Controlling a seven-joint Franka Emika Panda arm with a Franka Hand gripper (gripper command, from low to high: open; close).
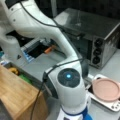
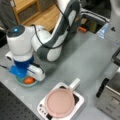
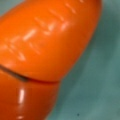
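An orange toy carrot (image 2: 29,80) lies on a small teal plate (image 2: 20,82) at a front view's lower left. My gripper (image 2: 25,74), with its blue mount and white camera block, is lowered right over the plate, and the hand hides its fingers. The wrist view is filled by the carrot (image 3: 45,45) at very close range, with the teal plate (image 3: 100,87) beneath it. No fingertip shows there. In a front view my wrist (image 1: 70,95) points down at the bottom edge, and the plate is hidden behind it.
A pink pan (image 2: 60,102) sits on a white cooker (image 2: 78,104), just right of the plate; it shows again as the pink pan (image 1: 106,89). A steel toaster oven (image 1: 95,32) stands behind. A wooden cabinet (image 1: 17,95) flanks the table.
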